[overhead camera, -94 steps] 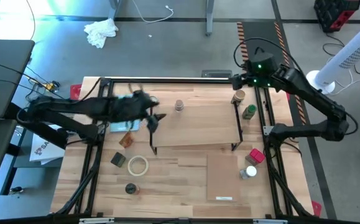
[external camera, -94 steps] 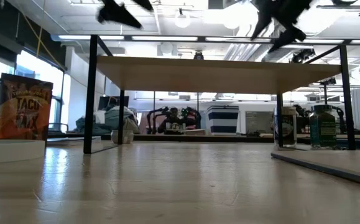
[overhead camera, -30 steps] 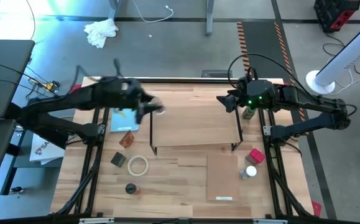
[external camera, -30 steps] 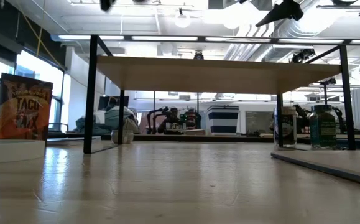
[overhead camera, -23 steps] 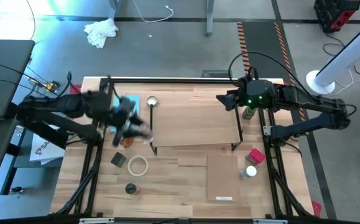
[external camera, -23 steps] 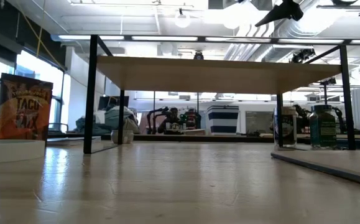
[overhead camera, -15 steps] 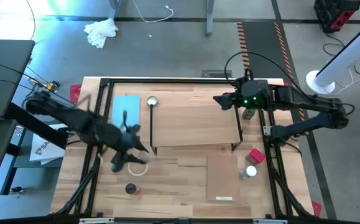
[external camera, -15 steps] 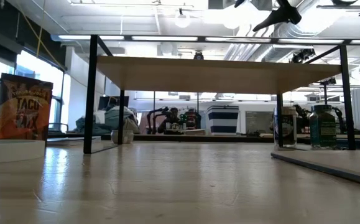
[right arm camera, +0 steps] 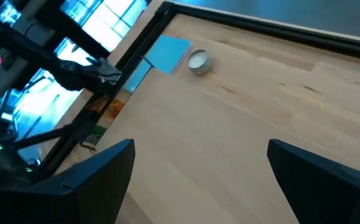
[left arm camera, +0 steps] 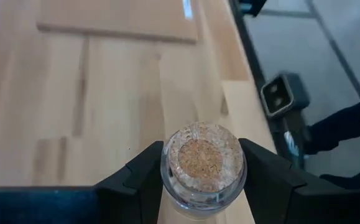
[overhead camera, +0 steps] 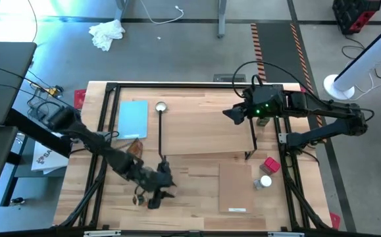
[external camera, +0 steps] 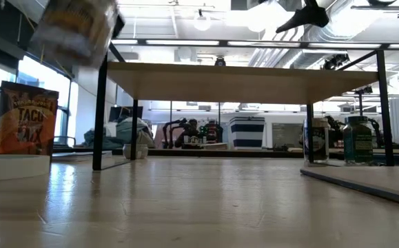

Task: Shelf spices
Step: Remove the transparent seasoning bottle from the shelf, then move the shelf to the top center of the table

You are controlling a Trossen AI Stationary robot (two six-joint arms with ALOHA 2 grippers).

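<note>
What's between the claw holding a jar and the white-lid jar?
The thin pale board lies flat between the left gripper and the white-lid jar, in the high view.

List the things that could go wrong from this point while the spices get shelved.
1. The left gripper holds a glass jar only by its rounded sides, near the table's front edge; a slip could drop it off the table.
2. Carrying it to the shelf, the left arm must pass the shelf's black wire end frame and could clip it.
3. The right gripper hovers over the shelf with jaws open; both arms could crowd there.
</note>
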